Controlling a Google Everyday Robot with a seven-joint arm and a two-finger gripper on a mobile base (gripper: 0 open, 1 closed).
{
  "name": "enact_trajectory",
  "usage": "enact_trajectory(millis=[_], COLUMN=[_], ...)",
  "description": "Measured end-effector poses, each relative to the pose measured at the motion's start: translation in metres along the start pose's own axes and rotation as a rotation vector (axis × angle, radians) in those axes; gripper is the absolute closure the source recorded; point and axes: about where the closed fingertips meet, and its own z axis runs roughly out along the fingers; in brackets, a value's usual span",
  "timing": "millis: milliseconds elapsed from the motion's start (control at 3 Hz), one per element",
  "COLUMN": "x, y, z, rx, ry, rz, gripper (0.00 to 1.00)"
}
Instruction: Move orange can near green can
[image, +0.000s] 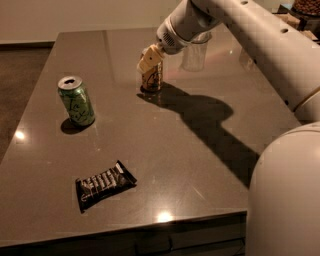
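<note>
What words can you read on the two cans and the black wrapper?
On the green can: dark curly writing, too blurred to read.
On the orange can: dark writing, partly hidden by the gripper at its top, not readable.
On the black wrapper: pale letters, too blurred to read.
No other words, numbers or signs show.

smooth white tubular arm (260, 40) with dark dots (284, 30), cream gripper (149, 59) at its tip, upper centre.

High oblique view over table (200, 165), end effector (150, 61) far centre.
</note>
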Motion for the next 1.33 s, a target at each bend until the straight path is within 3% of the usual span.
enact_trajectory(millis=[333,667,1000,1333], x=[-0.005,-0.018,-0.030,-0.047], y=[0.020,0.049,0.087,0.122], z=[-0.009,-0.026,-0.037,-0.032], rx=[-0.043,-0.086,-0.132,-0.169], ry=[-0.039,-0.080,-0.100,-0.105], rz=[-0.017,-0.092,-0.199,-0.292], gripper=[0.69,0.92,1.00,1.00])
